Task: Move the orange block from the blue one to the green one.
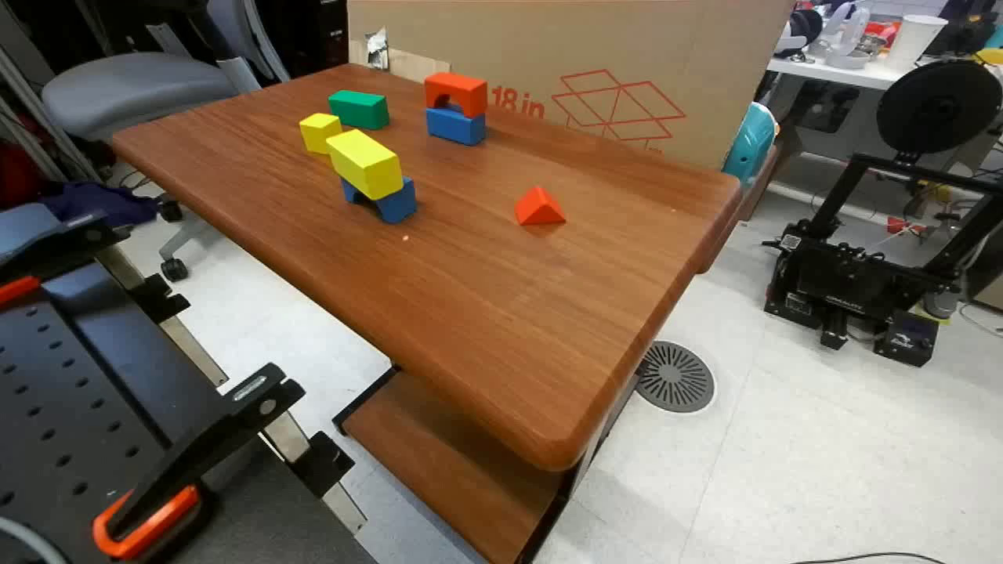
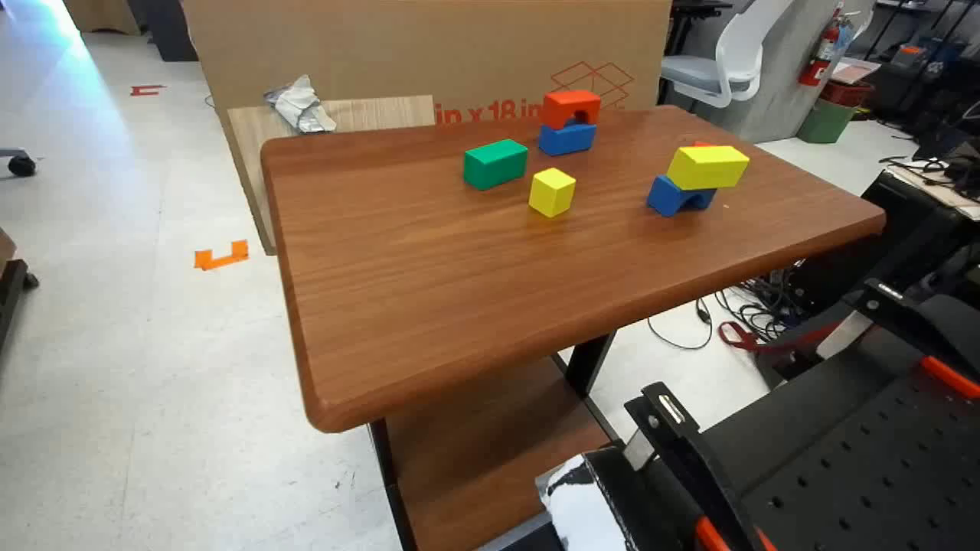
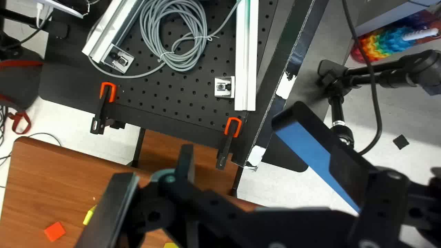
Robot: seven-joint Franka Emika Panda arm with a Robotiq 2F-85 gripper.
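Observation:
The orange block, a red-orange arch [image 1: 458, 88] [image 2: 563, 107], rests on the plain blue block [image 1: 456, 128] [image 2: 567, 140] near the table's cardboard side, in both exterior views. The green block [image 1: 359, 111] [image 2: 495, 164] lies flat on the table a short way from that stack, with nothing on it. My gripper [image 3: 220, 144] shows only in the wrist view. Its fingers are spread wide with nothing between them. It points toward the black perforated mount board, away from the blocks. The orange, blue and green blocks are out of the wrist view.
A small yellow block [image 1: 320, 133] [image 2: 551, 191] stands near the green one. A long yellow block [image 1: 364, 163] [image 2: 706, 167] lies on a blue arch [image 1: 398, 202] [image 2: 668, 195]. A red-orange wedge [image 1: 540, 207] [image 3: 54, 231] lies apart. A cardboard box [image 1: 517, 47] borders the wooden table [image 1: 470, 313].

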